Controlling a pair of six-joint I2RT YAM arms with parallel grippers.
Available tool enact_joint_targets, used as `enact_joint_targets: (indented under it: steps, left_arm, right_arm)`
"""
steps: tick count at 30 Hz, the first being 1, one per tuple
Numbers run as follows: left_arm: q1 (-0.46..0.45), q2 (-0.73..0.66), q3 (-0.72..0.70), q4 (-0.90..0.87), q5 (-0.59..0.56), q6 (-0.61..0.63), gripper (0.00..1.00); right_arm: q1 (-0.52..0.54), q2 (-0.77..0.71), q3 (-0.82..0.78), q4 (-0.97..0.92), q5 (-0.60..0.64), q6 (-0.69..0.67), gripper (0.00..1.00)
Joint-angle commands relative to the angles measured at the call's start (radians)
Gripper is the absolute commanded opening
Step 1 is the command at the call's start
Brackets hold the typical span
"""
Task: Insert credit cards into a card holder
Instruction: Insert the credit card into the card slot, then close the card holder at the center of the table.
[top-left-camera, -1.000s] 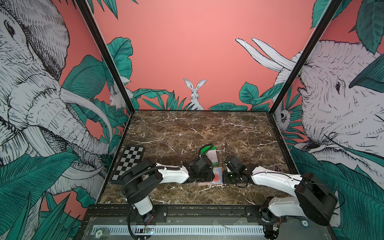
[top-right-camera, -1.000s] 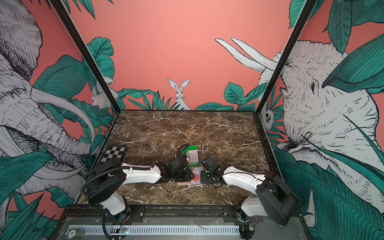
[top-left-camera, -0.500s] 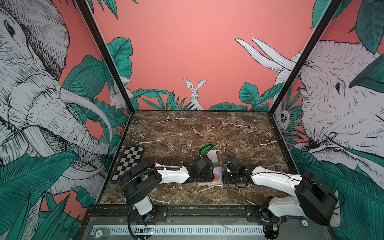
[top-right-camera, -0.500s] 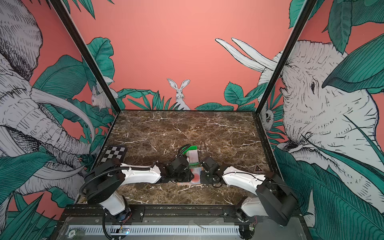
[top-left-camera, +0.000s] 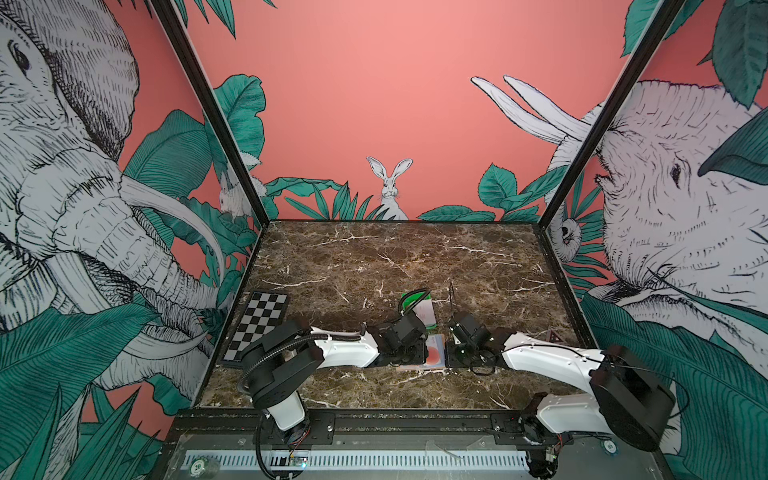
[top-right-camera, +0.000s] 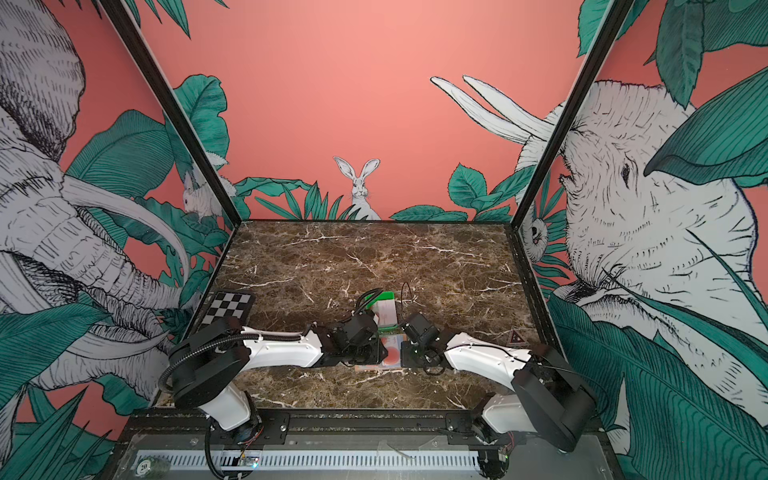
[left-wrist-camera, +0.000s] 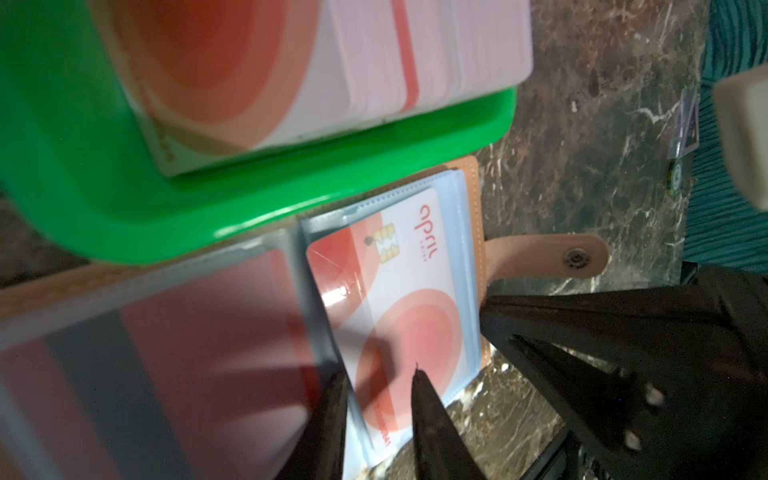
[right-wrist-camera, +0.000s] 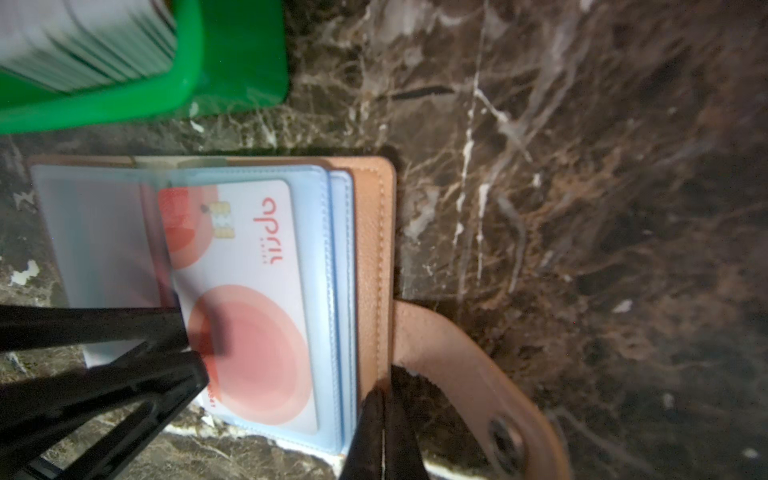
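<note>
The tan card holder (right-wrist-camera: 370, 249) lies open on the marble, with its snap strap (left-wrist-camera: 540, 253) out to the side. A white credit card (left-wrist-camera: 399, 299) with a red-orange circle sits in a clear blue sleeve (right-wrist-camera: 328, 291). My left gripper (left-wrist-camera: 378, 382) is open a little and its two tips rest over the card's edge; beside them a sleeve page (left-wrist-camera: 166, 353) stands lifted. My right gripper (right-wrist-camera: 382, 395) is shut, tips pressed on the holder's cover edge by the strap. In both top views the grippers (top-left-camera: 424, 355) (top-right-camera: 405, 353) meet over the card (top-left-camera: 434, 353).
A green tray (top-left-camera: 411, 299) (left-wrist-camera: 249, 208) with a stack of cards (left-wrist-camera: 291, 62) (top-right-camera: 384, 313) stands just behind the holder. A checkerboard (top-left-camera: 259, 328) lies at the left edge. A triangle sticker (top-left-camera: 552, 334) is at the right, and painted walls enclose the table.
</note>
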Motion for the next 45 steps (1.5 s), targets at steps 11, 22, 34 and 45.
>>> enact_joint_targets:
  steps: [11, 22, 34, 45]
  left_arm:
    - [-0.010, -0.006, 0.041, -0.011, -0.023, 0.044, 0.26]
    - [-0.017, 0.010, 0.054, 0.019, -0.011, 0.074, 0.26]
    - [-0.018, -0.075, -0.019, -0.064, -0.047, 0.044, 0.30]
    - [0.016, -0.261, -0.123, -0.216, -0.065, 0.061, 0.39]
  right_arm:
    - [0.012, 0.042, -0.034, -0.006, -0.004, 0.008, 0.04]
    - [0.012, 0.042, -0.039, 0.000, -0.006, 0.007, 0.04]
    - [0.012, 0.031, -0.041, -0.006, -0.001, 0.009, 0.04]
    - [0.014, 0.042, -0.022, 0.004, -0.015, -0.001, 0.04]
